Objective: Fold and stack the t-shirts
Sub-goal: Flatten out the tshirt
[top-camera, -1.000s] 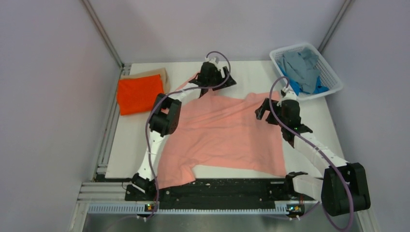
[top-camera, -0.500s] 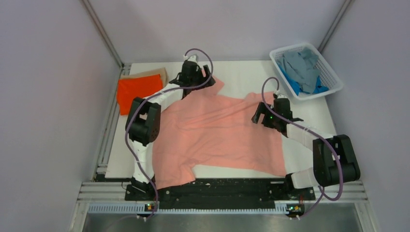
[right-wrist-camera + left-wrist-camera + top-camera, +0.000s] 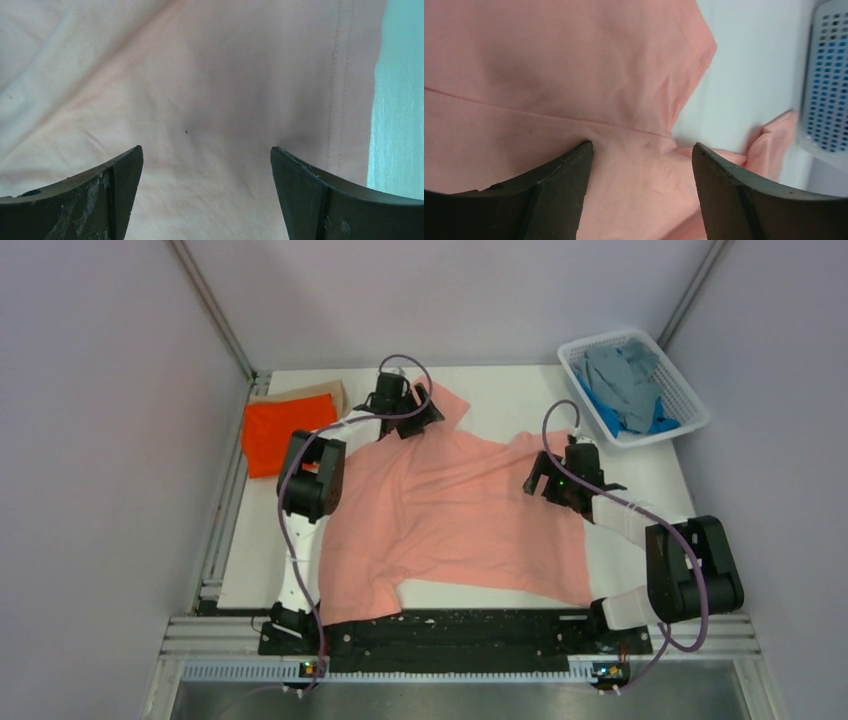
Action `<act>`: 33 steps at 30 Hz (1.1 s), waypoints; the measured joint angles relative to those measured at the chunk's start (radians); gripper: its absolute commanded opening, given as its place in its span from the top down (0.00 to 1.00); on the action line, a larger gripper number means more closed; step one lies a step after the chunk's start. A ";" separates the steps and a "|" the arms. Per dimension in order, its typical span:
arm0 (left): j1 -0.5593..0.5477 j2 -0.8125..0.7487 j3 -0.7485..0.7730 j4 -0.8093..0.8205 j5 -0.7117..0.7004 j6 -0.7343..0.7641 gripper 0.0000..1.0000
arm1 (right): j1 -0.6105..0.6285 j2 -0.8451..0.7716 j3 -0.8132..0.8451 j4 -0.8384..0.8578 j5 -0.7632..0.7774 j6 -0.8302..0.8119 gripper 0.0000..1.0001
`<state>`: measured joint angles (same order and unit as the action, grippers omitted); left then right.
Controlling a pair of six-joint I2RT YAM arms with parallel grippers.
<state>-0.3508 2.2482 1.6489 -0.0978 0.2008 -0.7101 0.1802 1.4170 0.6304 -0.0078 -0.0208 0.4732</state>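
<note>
Table [image 3: 505,400] bears five t-shirts [image 3: 455,515], one basket [image 3: 688,398].

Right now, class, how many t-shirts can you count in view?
5. The salmon pink shirt lies spread mid-table; the orange shirt sits folded far left atop the tan shirt; the grey shirt and blue shirt are heaped in the basket. Others may hide there.
</note>
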 measured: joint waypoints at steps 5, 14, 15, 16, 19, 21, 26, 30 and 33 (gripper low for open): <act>0.048 0.121 0.151 0.034 0.098 -0.148 0.21 | 0.000 0.002 0.014 -0.015 0.051 -0.001 0.01; 0.095 0.265 0.344 0.061 0.144 -0.372 0.20 | -0.055 0.055 0.054 -0.072 0.195 0.012 0.01; 0.098 0.266 0.344 0.061 0.143 -0.393 0.20 | -0.059 0.071 0.066 -0.075 0.203 0.014 0.01; 0.101 0.266 0.344 0.061 0.142 -0.408 0.20 | -0.060 0.087 0.083 -0.083 0.211 0.017 0.01; 0.114 0.266 0.338 0.064 0.133 -0.449 0.20 | -0.069 0.117 0.117 -0.103 0.234 0.027 0.01; 0.125 0.262 0.331 0.067 0.117 -0.462 0.20 | -0.085 0.118 0.120 -0.111 0.241 0.037 0.01; 0.145 0.247 0.330 0.047 0.066 -0.435 0.20 | -0.106 0.114 0.120 -0.111 0.235 0.043 0.01; 0.164 0.265 0.460 -0.082 0.041 -0.327 0.16 | -0.107 0.104 0.120 -0.116 0.215 0.018 0.01; 0.176 0.258 0.526 -0.125 0.043 -0.248 0.13 | -0.109 0.067 0.120 -0.129 0.195 -0.002 0.01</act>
<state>-0.1745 2.5061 2.1750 -0.2230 0.2443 -0.9577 0.0708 1.4837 0.7502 -0.1364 0.1741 0.4717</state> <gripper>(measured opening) 0.843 0.987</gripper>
